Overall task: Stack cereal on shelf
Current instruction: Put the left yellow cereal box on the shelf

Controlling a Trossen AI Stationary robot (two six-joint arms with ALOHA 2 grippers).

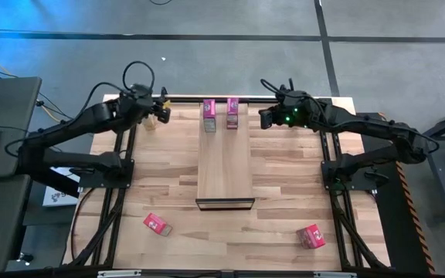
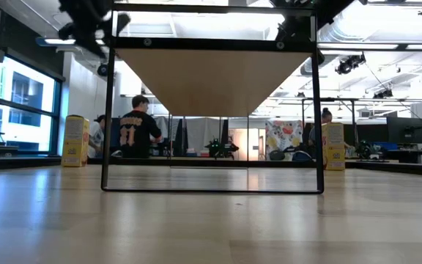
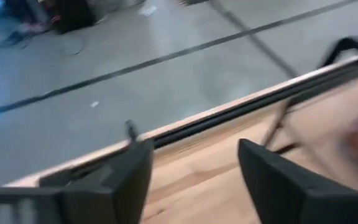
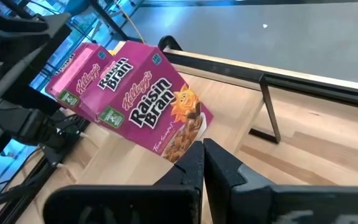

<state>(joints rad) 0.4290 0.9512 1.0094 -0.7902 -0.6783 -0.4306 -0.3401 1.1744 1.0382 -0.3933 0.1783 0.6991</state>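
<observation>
The shelf is a pale plank running from the table's far edge toward the near edge, with a dark frame at its near end. Two magenta cereal boxes stand side by side on its far end; the right wrist view shows them as Raisin Bran boxes. My right gripper is shut, just right of them and apart from them. My left gripper hangs open over the far left of the table with nothing between its fingers, beside a yellow box standing on the table.
Two red-pink boxes lie on the table near its front edge, left and right of the shelf. Another yellow box stands at the far right. Dark frame rails run along both sides. People stand in the room behind.
</observation>
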